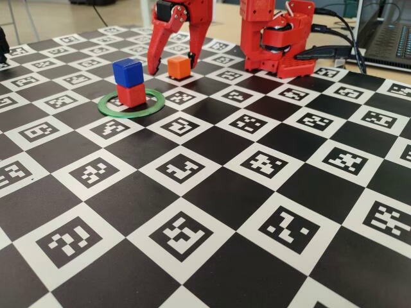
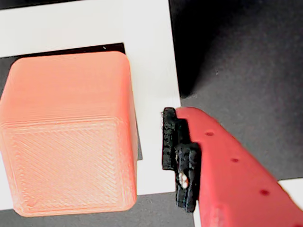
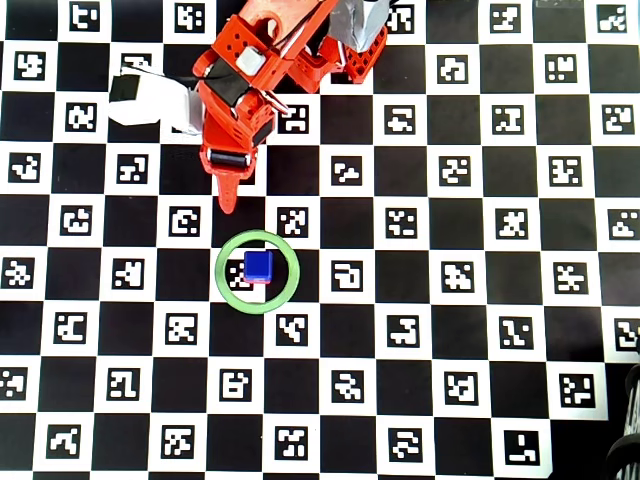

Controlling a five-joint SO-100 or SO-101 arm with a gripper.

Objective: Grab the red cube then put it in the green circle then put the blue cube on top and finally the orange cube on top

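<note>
The red cube (image 1: 131, 95) sits inside the green circle (image 1: 151, 107), and the blue cube (image 1: 127, 72) is stacked on it. The orange cube (image 1: 178, 66) rests on the mat just behind and to the right of the stack. My red gripper (image 1: 172, 67) is open and lowered with one finger on each side of the orange cube. In the wrist view the orange cube (image 2: 66, 137) fills the left half, and a small gap separates it from the black finger pad (image 2: 170, 142); the other finger is out of frame. In the overhead view the blue cube (image 3: 258, 265) tops the stack in the ring (image 3: 222, 285), and the arm hides the orange cube.
The arm's red base (image 1: 276, 45) stands at the back of the black-and-white marker mat (image 1: 212, 192). A laptop (image 1: 392, 38) and cables lie behind to the right. A white part (image 3: 150, 100) sits left of the arm in the overhead view.
</note>
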